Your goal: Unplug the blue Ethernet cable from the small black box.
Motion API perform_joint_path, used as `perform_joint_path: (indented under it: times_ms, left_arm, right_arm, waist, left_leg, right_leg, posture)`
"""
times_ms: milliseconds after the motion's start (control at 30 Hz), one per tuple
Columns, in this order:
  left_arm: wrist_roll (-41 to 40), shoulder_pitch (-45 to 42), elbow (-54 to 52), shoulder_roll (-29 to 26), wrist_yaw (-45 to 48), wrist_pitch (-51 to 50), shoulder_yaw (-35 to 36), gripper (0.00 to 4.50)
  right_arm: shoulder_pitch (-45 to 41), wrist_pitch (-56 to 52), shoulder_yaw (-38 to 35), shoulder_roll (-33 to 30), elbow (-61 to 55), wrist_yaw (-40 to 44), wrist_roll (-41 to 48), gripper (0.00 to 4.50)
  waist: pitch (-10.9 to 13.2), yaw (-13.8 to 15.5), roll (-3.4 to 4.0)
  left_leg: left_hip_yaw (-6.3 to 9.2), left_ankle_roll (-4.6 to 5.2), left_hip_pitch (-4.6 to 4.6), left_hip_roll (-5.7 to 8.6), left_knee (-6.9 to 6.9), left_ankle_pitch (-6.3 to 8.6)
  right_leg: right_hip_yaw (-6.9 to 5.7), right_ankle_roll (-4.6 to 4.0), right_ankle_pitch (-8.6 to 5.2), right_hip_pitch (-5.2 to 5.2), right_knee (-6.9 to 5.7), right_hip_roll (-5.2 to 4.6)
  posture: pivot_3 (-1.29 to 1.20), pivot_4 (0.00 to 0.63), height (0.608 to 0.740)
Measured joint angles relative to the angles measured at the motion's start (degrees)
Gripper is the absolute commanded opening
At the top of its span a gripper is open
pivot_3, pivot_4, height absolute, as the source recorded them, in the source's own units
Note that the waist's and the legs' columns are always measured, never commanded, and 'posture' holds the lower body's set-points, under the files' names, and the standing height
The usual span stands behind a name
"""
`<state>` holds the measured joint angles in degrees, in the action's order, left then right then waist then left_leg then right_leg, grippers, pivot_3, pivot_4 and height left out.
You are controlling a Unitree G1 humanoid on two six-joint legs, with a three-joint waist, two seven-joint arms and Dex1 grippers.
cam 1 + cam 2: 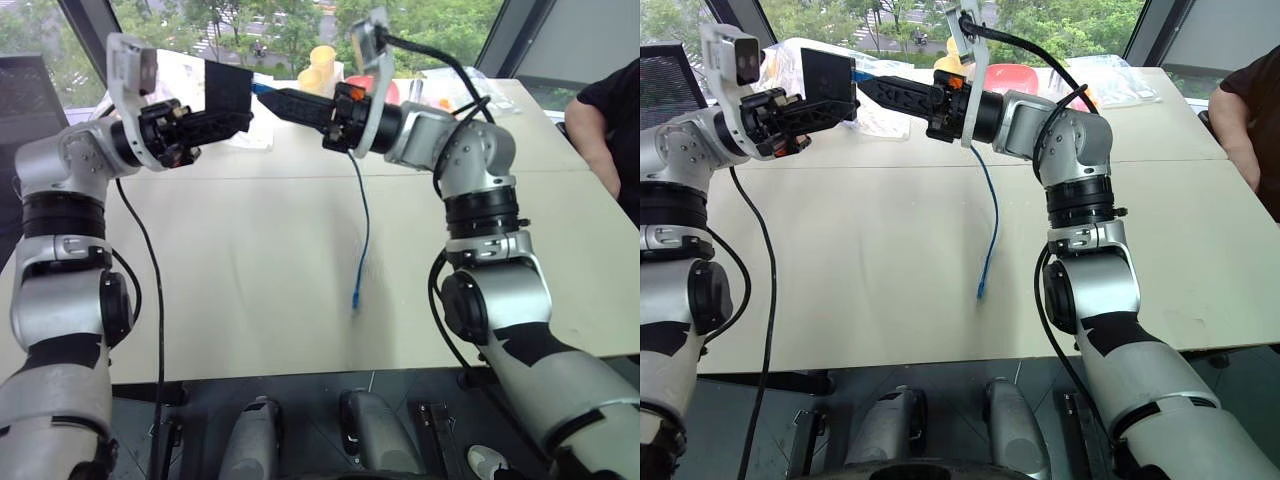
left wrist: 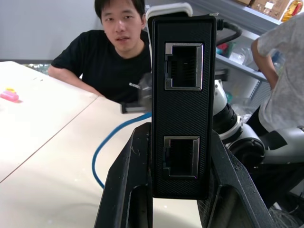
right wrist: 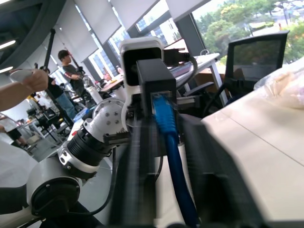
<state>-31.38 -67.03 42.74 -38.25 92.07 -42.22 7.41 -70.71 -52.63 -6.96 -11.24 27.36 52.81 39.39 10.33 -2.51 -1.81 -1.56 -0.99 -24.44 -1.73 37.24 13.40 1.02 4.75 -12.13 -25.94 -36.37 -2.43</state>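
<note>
The left gripper [image 1: 232, 121] holds the small black box [image 1: 228, 90] up in the air above the far part of the pale table [image 1: 250, 270], its two black fingers clamped tight on the lower half of the box's broad sides. In the left wrist view the box [image 2: 182, 104] stands upright between the fingers [image 2: 127, 185], showing two square ports, one above the other, both open on that face.

The right gripper [image 1: 872, 90] reaches in from the opposite side, its fingertips just beside the box's other face. The blue Ethernet cable [image 1: 989, 215] runs between its fingers: in the right wrist view the blue plug end [image 3: 163, 111] meets the box [image 3: 156, 83], though whether it sits fully in the port I cannot tell. The fingers lie on either side of the cord, but how closely they press it is unclear. From the gripper the cable hangs down, its free end [image 1: 355, 297] dangling just over the tabletop.

A person in a black shirt [image 2: 107, 61] sits at the table's right side.
</note>
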Motion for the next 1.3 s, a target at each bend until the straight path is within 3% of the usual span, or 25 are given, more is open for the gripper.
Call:
perform_joint_path:
  times_ms: [67,667,767,967,1300]
  left_arm:
    - [0.0,0.0,0.0,-0.2,0.0,0.0,0.0,0.54]
    - [0.0,0.0,-0.1,0.2,-0.1,0.0,0.1,0.54]
    - [0.0,0.1,-0.2,0.2,-0.5,0.0,0.1,0.54]
    - [0.0,1.5,-0.7,0.2,-1.5,-0.3,0.3,0.54]
    - [-0.1,1.5,-0.8,0.2,-1.9,-1.2,0.3,0.54]
  right_arm:
    - [0.2,-0.3,-0.4,-0.2,0.0,-0.8,0.1,3.71]
    - [-0.4,0.3,-1.9,2.6,1.3,-4.2,0.3,3.71]
    - [-0.6,0.5,-2.3,2.9,1.7,-4.2,0.3,2.99]
    - [-1.3,0.5,-3.0,3.0,1.7,-4.2,1.2,0.05]
    - [-1.3,0.5,-2.8,2.9,2.0,-4.0,1.4,0.05]
  waist:
    - [0.0,0.0,0.0]
    - [0.0,0.0,0.0]
    - [0.0,0.0,0.0]
    - [0.0,0.0,0.0]
    - [0.0,0.0,0.0]
  left_leg:
    - [0.0,0.0,0.0,0.0,0.0,0.0]
    - [0.0,0.0,0.0,0.0,0.0,0.0]
    - [0.0,0.0,0.0,0.0,0.0,0.0]
    - [0.0,0.0,0.0,-0.01,0.0,0.0]
    - [0.0,0.0,0.0,0.0,0.0,0.0]
  right_leg:
    - [0.0,0.0,0.0,0.0,0.0,0.0]
    - [0.0,0.0,0.0,0.0,0.0,0.0]
    - [0.0,0.0,0.0,0.0,0.0,0.0]
    - [0.0,0.0,0.0,0.0,0.0,0.0]
    - [0.0,0.0,0.0,0.0,0.0,0.0]
  posture:
    - [0.0,0.15,0.74]
    - [0.0,0.15,0.74]
    - [0.0,0.15,0.74]
    - [0.0,0.15,0.74]
    - [0.0,0.15,0.74]
